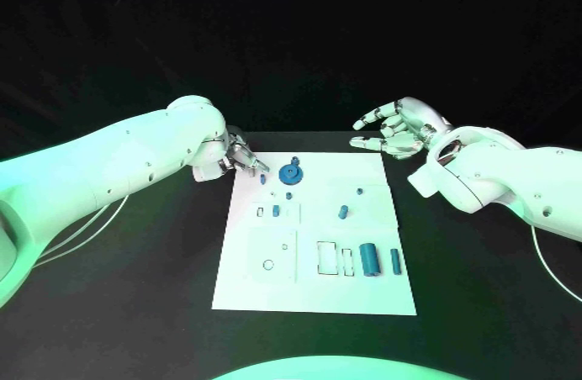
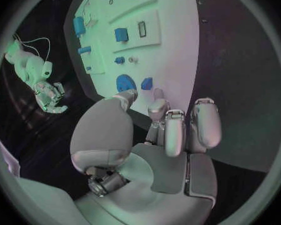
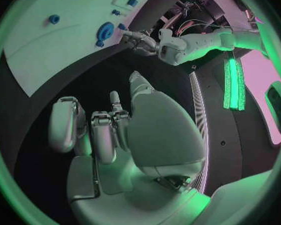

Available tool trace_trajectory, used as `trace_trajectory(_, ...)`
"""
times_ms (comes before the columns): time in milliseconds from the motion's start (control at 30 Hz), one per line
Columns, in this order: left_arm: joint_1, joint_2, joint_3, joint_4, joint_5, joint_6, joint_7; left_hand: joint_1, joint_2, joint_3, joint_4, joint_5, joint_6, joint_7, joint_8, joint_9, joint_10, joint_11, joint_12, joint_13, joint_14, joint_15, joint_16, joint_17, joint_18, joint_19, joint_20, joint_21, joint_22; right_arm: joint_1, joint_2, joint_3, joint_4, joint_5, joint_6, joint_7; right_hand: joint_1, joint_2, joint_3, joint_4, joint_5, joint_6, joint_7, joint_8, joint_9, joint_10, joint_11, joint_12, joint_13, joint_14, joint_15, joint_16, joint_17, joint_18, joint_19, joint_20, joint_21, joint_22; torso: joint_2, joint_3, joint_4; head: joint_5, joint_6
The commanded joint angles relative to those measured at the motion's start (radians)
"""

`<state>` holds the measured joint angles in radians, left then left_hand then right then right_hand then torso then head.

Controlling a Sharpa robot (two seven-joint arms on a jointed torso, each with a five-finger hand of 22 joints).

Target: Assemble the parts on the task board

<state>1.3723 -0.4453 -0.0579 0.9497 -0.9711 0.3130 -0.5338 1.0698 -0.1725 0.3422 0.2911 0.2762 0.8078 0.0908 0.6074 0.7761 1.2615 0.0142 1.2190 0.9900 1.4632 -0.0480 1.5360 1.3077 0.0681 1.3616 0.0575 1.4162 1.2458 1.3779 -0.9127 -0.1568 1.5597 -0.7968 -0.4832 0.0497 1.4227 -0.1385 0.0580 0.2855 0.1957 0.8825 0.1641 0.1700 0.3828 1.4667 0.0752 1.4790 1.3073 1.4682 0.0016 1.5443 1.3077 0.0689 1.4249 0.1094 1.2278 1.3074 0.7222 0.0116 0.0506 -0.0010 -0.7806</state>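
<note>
Nearest the lens at the left wrist: silver many-fingered left hand (image 2: 159, 130), palm down, fingers (image 2: 203, 122) stretched forward and apart, gripping nothing. Hovers at the far-left corner of the white rectangular task board (image 1: 315, 296), fingertips reaching just over its edge.

Straight ahead of those fingertips: small stubby blue piece (image 2: 147, 83), lying flat on the board, very near the tips; cannot tell whether touched. Just beside it, toward the board's middle: round blue disc with a raised hub (image 2: 125, 82), close to the thumb tip. No long axis to speak of on the disc; too small to judge on the stubby piece.

Farther along the board, toward the robot: 4 small blue pieces (image 1: 277, 211) near the middle, then a stout blue cylinder (image 1: 368, 259) and a slim blue bar (image 1: 395, 261) side by side, long axes running toward the robot.

Silver many-fingered right hand (image 1: 394, 128): off the board's far-right corner, above the black desk (image 1: 121, 296), fingers loosely curled yet apart, holding nothing. Well apart from the disc.

Judged nearer by far: left hand. Likely needs only a short reach forward and down, then a pinch on the stubby piece or disc.
</note>
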Motion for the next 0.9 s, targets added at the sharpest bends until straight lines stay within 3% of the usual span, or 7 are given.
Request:
trace_trajectory(33,-0.003,0.006,-0.001,-0.004,0.002,0.033,0.018,0.013,0.004,-0.007,-0.001,-0.005,0.009,0.001,-0.004,-0.002,0.004,0.004,0.004,0.001,0.088,0.007,0.005,0.206,0.005,0.003,0.007,0.002,0.001,0.0,0.001,0.0,0.002,-0.01,0.008,0.012,-0.007,-0.003,-0.003,0.001,-0.004,-0.006,-0.001,0.003,0.001,0.011,0.005,-0.003,0.167,0.082,0.003,-0.003,0.177,0.007,-0.003,-0.002,-0.005,0.044,0.0,0.0003,-0.0004,0.001,-0.001)
trace_trajectory(500,-0.015,0.022,-0.007,-0.021,0.008,0.037,0.028,0.036,0.017,-0.005,-0.003,-0.003,0.015,0.001,-0.009,-0.008,0.004,0.003,0.005,0.002,0.089,0.006,0.006,0.207,0.005,0.004,0.007,0.004,0.003,0.0,0.002,0.0,0.004,-0.01,0.008,0.012,-0.007,-0.003,-0.003,0.001,-0.004,-0.006,-0.001,0.003,0.001,0.011,0.005,-0.003,0.167,0.082,0.003,-0.003,0.177,0.007,-0.003,-0.002,-0.005,0.044,0.0,0.0012,-0.0004,-0.004,-0.001)
trace_trajectory(900,-0.017,0.022,-0.008,-0.023,0.011,0.003,0.038,0.059,0.038,0.001,-0.004,-0.002,0.021,-0.001,-0.014,-0.013,0.006,0.002,0.008,0.006,0.089,0.005,0.006,0.208,0.004,0.004,0.008,0.004,0.005,0.0,0.002,0.0,0.003,-0.01,0.009,0.01,-0.007,-0.003,-0.003,0.001,-0.004,-0.006,-0.001,0.003,0.001,0.011,0.005,-0.003,0.167,0.082,0.003,-0.003,0.177,0.007,-0.003,-0.002,-0.005,0.044,-0.001,0.0011,0.0002,-0.005,-0.004)
